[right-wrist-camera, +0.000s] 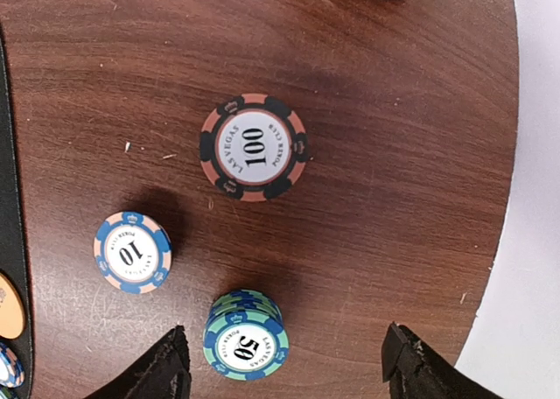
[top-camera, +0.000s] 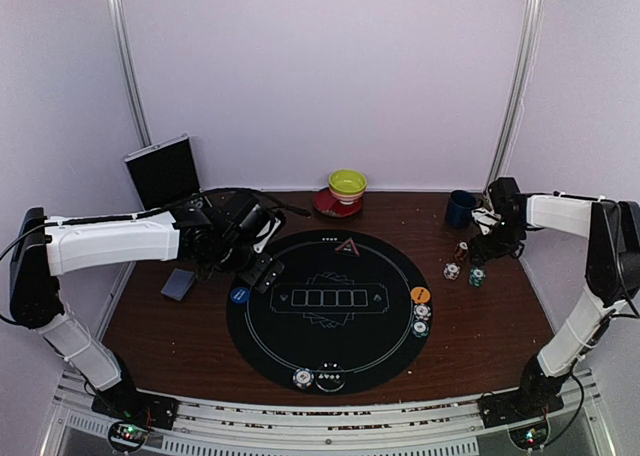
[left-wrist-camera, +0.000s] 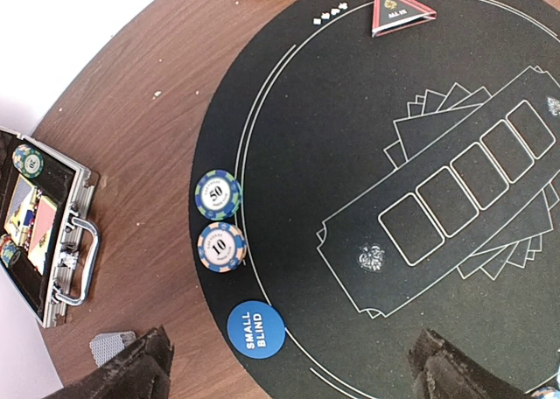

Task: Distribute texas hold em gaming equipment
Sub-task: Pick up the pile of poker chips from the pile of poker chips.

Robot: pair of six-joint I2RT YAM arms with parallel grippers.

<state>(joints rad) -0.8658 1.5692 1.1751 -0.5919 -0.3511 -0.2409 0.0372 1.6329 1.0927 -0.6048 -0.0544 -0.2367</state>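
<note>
Right wrist: round chips (right-wrist-camera: pixel 254 148), woodgrain table (right-wrist-camera: pixel 402 93)

Left pincer (left-wrist-camera: pixel 293 364), right pincer (right-wrist-camera: pixel 289 368): both agape.

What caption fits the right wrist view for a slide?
Open right gripper above 100 chip, 10 chip and 50 chip.

"SMALL BLIND" on blue disc (left-wrist-camera: pixel 255 330); "100" on chip (right-wrist-camera: pixel 254 147)
</note>
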